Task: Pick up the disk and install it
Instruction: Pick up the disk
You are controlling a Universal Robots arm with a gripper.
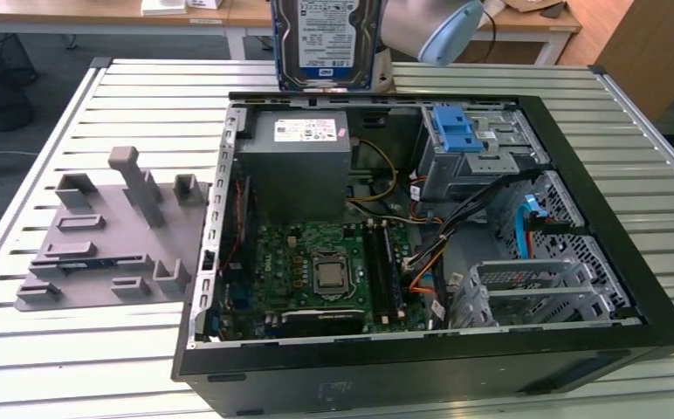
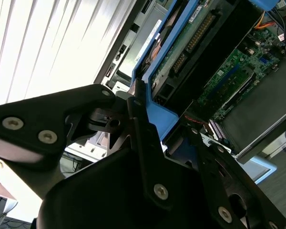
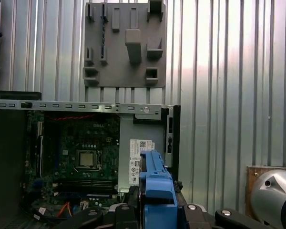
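1. The gripper [image 2: 158, 125] is pinched shut on the disk [image 2: 193, 45]. In the second wrist view its black fingers [image 2: 138, 138] press on either side of the blue carrier bracket [image 2: 152, 62], and the drive's green circuit-board face runs away from them.
2. In the first wrist view the same bracket stands between the gripper's black links, above the open computer case [image 3: 86, 108].
3. In the exterior view the disk [image 1: 326, 39] hangs upright in the air with its white-and-blue label towards the camera. It is over the far side of the case [image 1: 430, 367], at the end where the grey power supply [image 1: 296, 170] sits. The silver arm [image 1: 430, 30] is just beside it, on the exterior view's right.
4. The case lies on its side on a slatted metal table [image 1: 81, 367], lid off. Inside are the green motherboard [image 1: 313, 262], a blue latch [image 1: 454, 131] on the drive bay and a metal drive cage [image 1: 535, 288] towards the exterior view's right.
5. A grey fixture plate [image 1: 104, 244] with raised blocks and slots lies on the table just beside the case, on the exterior view's left.
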